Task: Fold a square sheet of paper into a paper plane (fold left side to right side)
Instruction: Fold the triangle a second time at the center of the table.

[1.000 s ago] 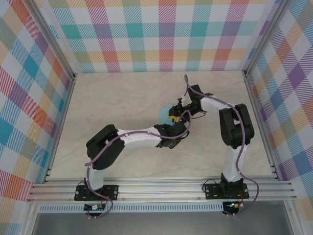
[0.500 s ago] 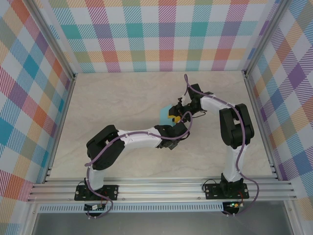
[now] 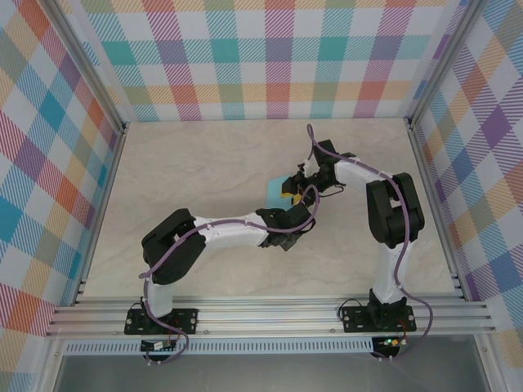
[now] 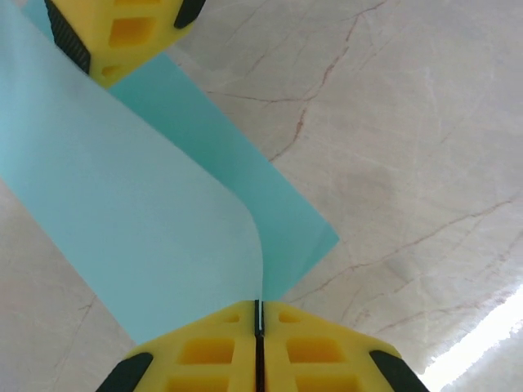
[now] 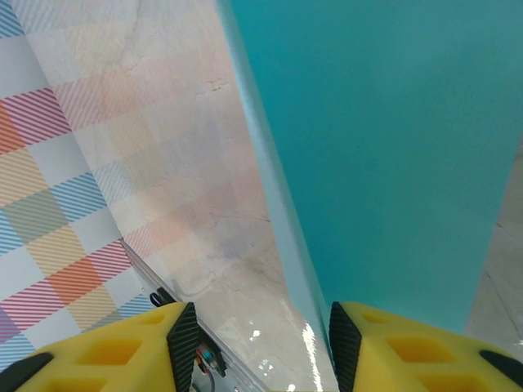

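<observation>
Paper sheet (image 4: 122,229) mid-table (image 4: 409,163), one edge curled up | left gripper (image 4: 258,309) pinched shut on that edge | right gripper (image 5: 263,327) fingers apart astride the sheet, not clamping | risk: unpinned sheet slides, crease skews.

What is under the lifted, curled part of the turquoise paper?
The lower layer of the same paper sheet, also turquoise, lies on the marbled table. What lies beneath is covered.
</observation>
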Controlling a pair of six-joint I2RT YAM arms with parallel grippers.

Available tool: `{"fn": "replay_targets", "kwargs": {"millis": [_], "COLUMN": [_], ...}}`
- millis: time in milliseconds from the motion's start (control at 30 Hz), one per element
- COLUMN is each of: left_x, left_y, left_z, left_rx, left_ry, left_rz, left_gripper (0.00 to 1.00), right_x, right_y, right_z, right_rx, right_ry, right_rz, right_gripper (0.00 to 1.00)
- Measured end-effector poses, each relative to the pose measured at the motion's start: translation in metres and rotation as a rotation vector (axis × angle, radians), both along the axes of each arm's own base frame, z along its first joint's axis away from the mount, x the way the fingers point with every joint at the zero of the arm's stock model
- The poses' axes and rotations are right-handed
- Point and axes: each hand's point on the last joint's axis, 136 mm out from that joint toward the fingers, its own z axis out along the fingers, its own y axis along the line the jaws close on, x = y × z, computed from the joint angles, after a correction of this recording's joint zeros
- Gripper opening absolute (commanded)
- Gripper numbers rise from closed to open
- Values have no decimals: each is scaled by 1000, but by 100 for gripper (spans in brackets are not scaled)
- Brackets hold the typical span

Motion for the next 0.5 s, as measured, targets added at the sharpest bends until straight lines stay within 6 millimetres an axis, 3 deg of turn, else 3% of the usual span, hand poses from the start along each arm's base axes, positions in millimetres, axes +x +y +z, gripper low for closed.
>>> {"fn": "replay_targets", "kwargs": {"millis": [167,367,500], "left_x": [0,5,8], "left_y": [0,6,10], "left_z": [6,12,10], "left_rx": [-61,-129,-163], "left_ry": [36,81,112], "left_rz": [2,29,47], "left_gripper": [7,7,7], "right_x": [4,16,19], "right_y": [-7,-24,-42], "right_z": [6,42,68], "right_rx": [-18,-15,-2], "right_ry": [-26,-130,-205], "right_rz": [-14,-60,-105], "right_gripper": [60,70,65]}}
